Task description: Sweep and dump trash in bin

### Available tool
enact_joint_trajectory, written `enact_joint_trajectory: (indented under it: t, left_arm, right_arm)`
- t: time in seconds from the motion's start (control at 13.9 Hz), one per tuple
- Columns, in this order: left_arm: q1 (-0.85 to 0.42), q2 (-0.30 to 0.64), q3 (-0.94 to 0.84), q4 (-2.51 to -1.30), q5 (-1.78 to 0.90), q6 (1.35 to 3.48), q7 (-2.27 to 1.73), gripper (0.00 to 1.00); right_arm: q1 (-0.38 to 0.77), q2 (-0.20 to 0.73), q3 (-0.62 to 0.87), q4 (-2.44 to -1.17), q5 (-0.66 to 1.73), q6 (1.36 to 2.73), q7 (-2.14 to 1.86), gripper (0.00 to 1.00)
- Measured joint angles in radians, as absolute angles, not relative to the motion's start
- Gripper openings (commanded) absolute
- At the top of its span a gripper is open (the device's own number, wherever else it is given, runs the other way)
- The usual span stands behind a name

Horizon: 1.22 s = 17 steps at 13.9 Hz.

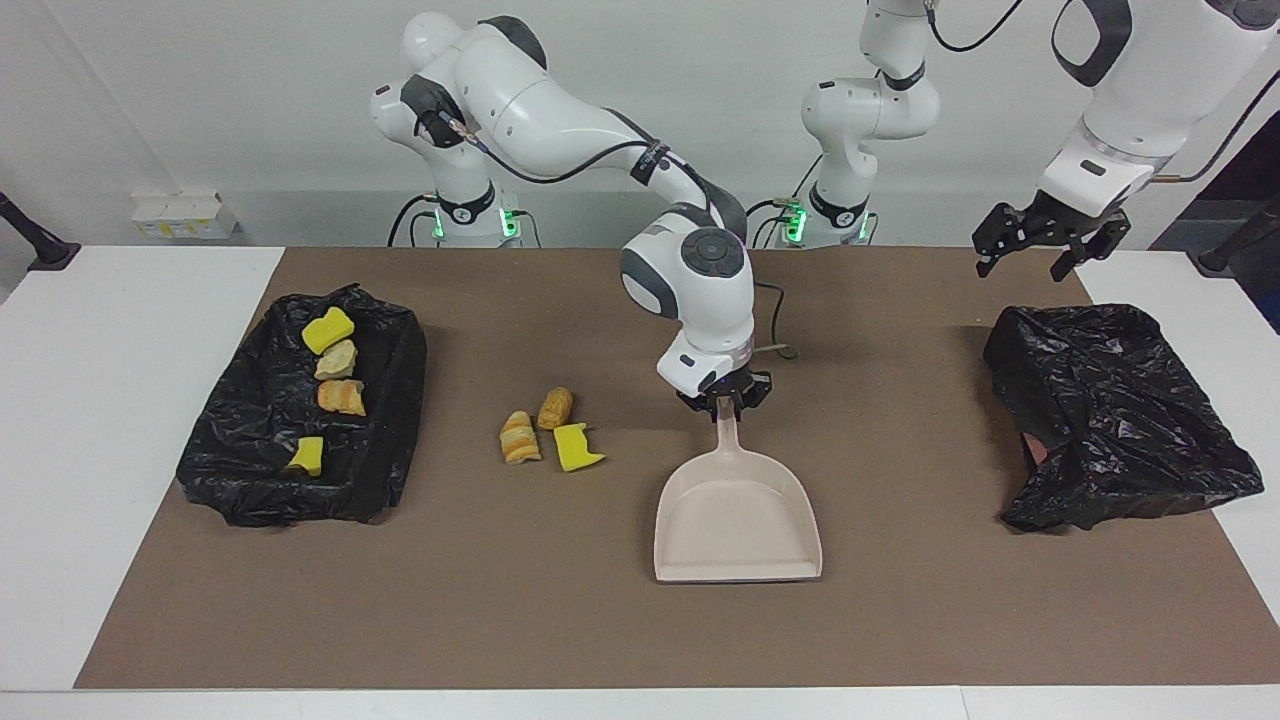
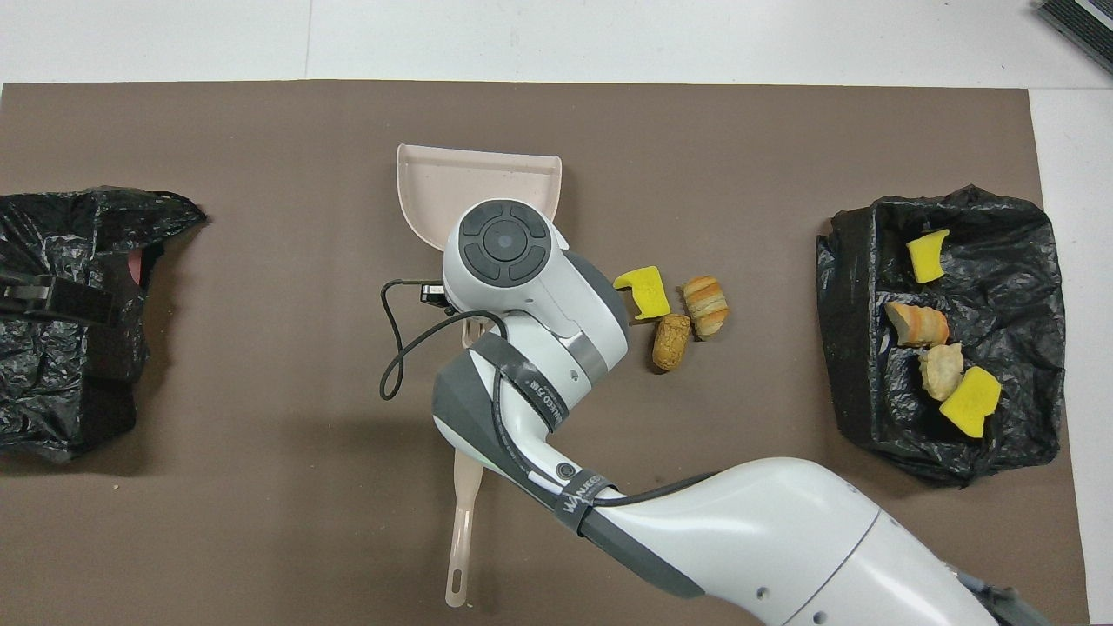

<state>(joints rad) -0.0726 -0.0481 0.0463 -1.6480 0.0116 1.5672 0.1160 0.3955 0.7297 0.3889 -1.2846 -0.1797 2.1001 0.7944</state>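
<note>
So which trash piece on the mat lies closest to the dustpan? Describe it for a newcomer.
Start at the brown mat and find the beige dustpan. Toward the right arm's end sit three loose chunks; it is the bright yellow sponge bit, while its two neighbours are tan-orange and bread-like.

Dustpan [image 1: 737, 520] lies flat mid-mat [image 1: 640, 620], its handle pointing toward the robots, the right gripper [image 1: 723, 402] at the handle's tip. Beside the pan, toward the right arm's end, three trash bits [image 1: 545, 432] sit loose on the mat, clustered close together. On toward that end lies a bag-lined bin [image 1: 380, 440] with four more bits [image 1: 330, 385] in it, strung in a row. Brush [image 2: 461, 539] lies nearer to the robots than the pan, partly under the right arm. At the left arm's end sits a second bag [image 1: 1120, 420], with the left gripper [image 1: 1035, 245] high over it.
</note>
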Motion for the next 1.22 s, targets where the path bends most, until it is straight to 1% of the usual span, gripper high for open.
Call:
enact_joint_trajectory:
  t: [0.14,0.29,0.43,0.58,0.79,0.94,1.08,1.22]
  left_arm:
    - [-0.073,-0.048,0.046,-1.648,0.012,1.567,0.116,1.0]
    - [-0.073,-0.048,0.046,-1.648,0.012,1.567,0.116,1.0]
    - [-0.073,-0.048,0.046,-1.648,0.012,1.567,0.116,1.0]
    - [-0.073,-0.048,0.046,-1.648,0.012,1.567,0.116,1.0]
    - [-0.094,-0.037,0.042,-1.652,0.011,1.578,0.098,1.0]
    - [-0.146,-0.012,0.04,-1.665,0.011,1.625,0.032,1.0]
    - [-0.208,0.028,0.037,-1.676,0.011,1.684,-0.044,1.0]
    - [-0.274,0.075,0.034,-1.684,0.011,1.742,-0.131,1.0]
  right_arm:
    - [0.396,0.708,0.401,-1.291,-0.183,2.087,0.788,1.0]
    - [0.394,0.632,0.412,-1.335,-0.178,2.025,0.776,1.0]
    - [0.394,0.535,0.441,-1.418,-0.162,1.973,0.776,1.0]
    - [0.394,0.448,0.487,-1.528,-0.142,1.953,0.787,1.0]
    - [0.396,0.358,0.55,-1.683,-0.078,1.955,0.858,1.0]
    - [0.394,0.322,0.565,-1.779,-0.041,2.001,0.862,1.0]
    - [0.393,0.311,0.582,-1.867,-0.036,2.093,0.862,1.0]
    - [0.393,0.308,0.592,-1.929,-0.036,2.151,0.862,1.0]
